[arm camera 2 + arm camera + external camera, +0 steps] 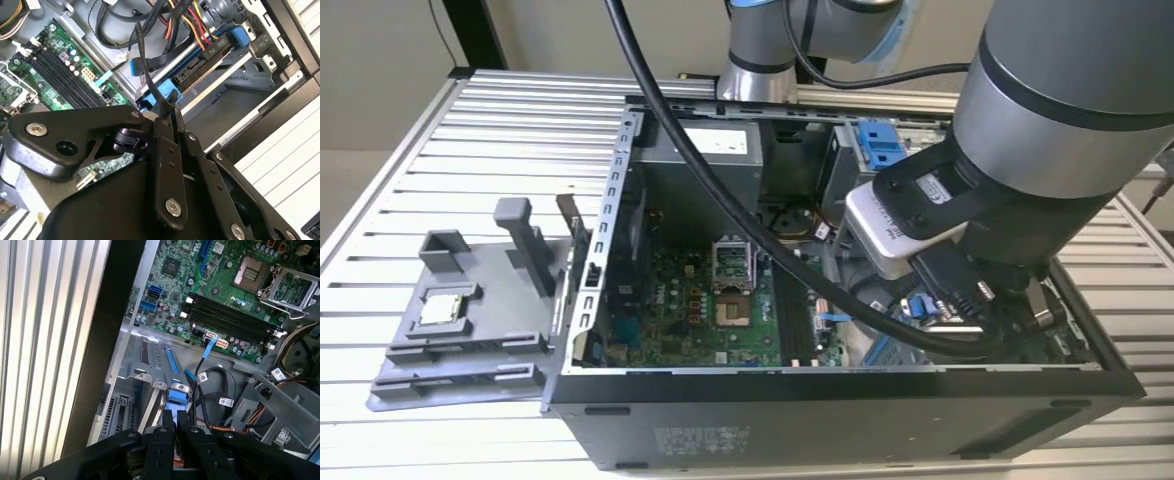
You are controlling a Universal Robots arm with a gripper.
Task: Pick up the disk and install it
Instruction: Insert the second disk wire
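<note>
The disk sits low in the drive bay of the open computer case (627, 180), among cables. In the second wrist view I see the disk (150, 97) as a blue frame with a silver edge, and a cable plug sits at its far end. In the first wrist view the disk (177, 394) is seen end-on as a blue and silver strip. My gripper (172, 107) (175, 416) is shut, fingertips pressed together and resting against the near end of the blue frame. Nothing is held between the fingers. In the exterior view the arm's wrist (921, 215) reaches into the case's right side.
The green motherboard (707, 300) with its open processor socket (731, 262) covers part of the case floor. Loose cables (175, 20) crowd the bay. A blue bracket (881, 142) stands at the case's back. A grey fixture (467, 320) holding a small silver chip (443, 308) lies on the exterior view's left.
</note>
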